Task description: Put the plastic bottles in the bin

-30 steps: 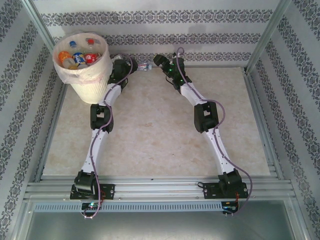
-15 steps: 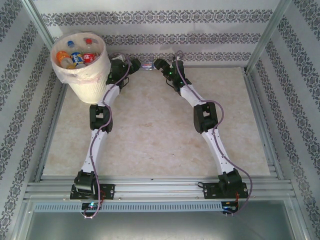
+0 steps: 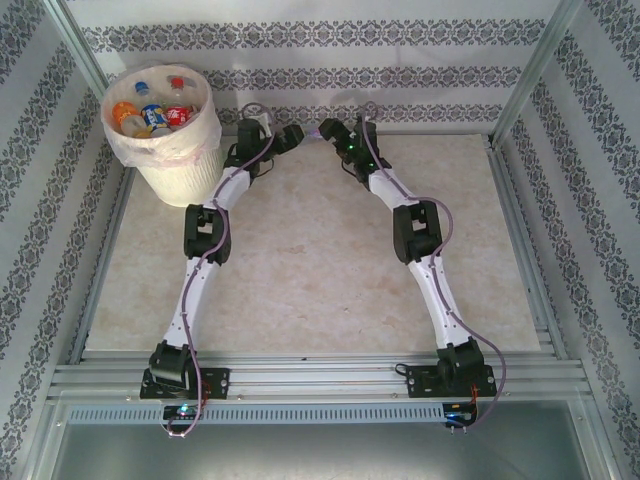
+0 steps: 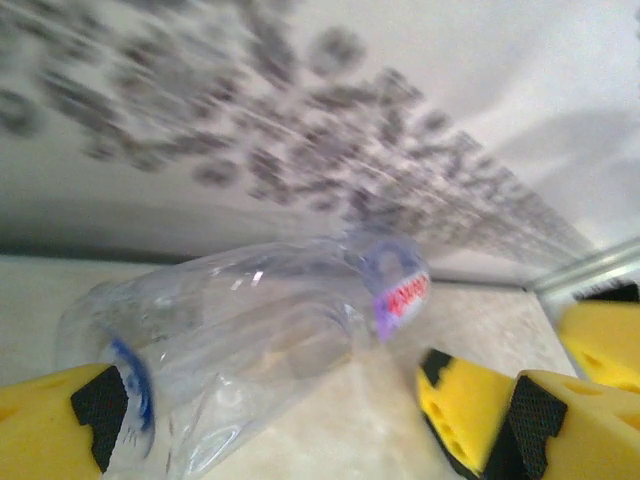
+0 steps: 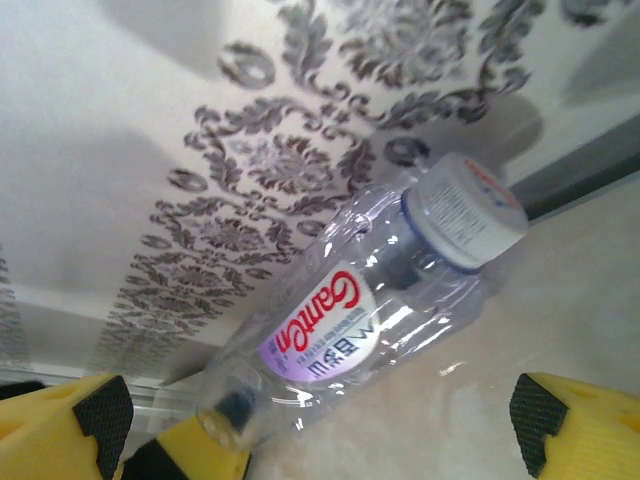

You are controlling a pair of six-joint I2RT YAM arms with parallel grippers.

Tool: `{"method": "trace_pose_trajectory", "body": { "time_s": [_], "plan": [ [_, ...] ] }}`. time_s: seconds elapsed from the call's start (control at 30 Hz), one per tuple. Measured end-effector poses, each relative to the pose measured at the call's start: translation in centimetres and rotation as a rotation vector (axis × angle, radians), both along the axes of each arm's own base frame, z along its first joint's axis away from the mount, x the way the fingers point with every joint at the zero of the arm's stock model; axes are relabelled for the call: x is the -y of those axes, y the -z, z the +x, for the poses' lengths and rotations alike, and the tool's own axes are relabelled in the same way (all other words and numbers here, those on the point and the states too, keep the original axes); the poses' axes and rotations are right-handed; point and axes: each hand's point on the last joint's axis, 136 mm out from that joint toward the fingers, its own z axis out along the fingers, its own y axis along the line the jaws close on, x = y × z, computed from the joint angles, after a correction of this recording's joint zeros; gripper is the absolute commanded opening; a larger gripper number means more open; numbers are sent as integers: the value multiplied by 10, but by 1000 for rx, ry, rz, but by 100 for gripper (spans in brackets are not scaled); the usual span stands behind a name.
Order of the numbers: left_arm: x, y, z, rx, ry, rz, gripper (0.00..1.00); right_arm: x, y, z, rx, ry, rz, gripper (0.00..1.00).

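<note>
You have one clear Ganten bottle (image 5: 380,320) lying on its side on the table (image 3: 320,260) against the far wall, between the left gripper (image 4: 290,420) and the right gripper (image 5: 320,430), both with fingers spread wide and neither pinching it, and one bin (image 3: 190,165) holding at least three bottles (image 3: 150,114).

Grey damask-striped wallpaper (image 3: 330,35) lines 3 sides; a beige marbled tabletop (image 3: 310,260) sits within aluminium rails (image 3: 320,375).

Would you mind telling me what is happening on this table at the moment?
Two robot arms are putting clear plastic bottles into the round cream-white bin, which already holds several. One clear white-capped bottle lies on the table by the back wall. Both the left gripper and right gripper are at it, fingers open, neither gripping.
</note>
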Motion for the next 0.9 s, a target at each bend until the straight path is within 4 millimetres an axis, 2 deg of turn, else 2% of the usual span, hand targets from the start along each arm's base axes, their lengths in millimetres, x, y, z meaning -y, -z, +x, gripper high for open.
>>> {"method": "trace_pose_trajectory", "body": {
  "time_s": [0.1, 0.3, 0.43, 0.53, 0.67, 0.8, 0.9],
  "plan": [
    [31, -4, -18, -27, 70, -5, 100, 12, 1, -1, -24, 15, -1, 98],
    [86, -23, -55, -44, 206, -18, 100, 38, -4, -1, -53, 58, -8, 98],
    [110, -32, -84, -72, 266, -16, 100, 56, 0, -7, -103, 117, -29, 98],
    [113, -41, -112, -100, 277, -9, 100, 71, 5, -13, -153, 180, -65, 98],
    [95, -70, -134, -74, 230, 32, 100, 83, 7, -18, -202, 257, -113, 98],
    [79, -109, -124, 24, 143, 83, 100, 80, 14, -24, -237, 279, -144, 98],
    [71, -119, -110, 50, 90, 86, 100, 71, 11, -27, -260, 271, -173, 97]
  ]
}}
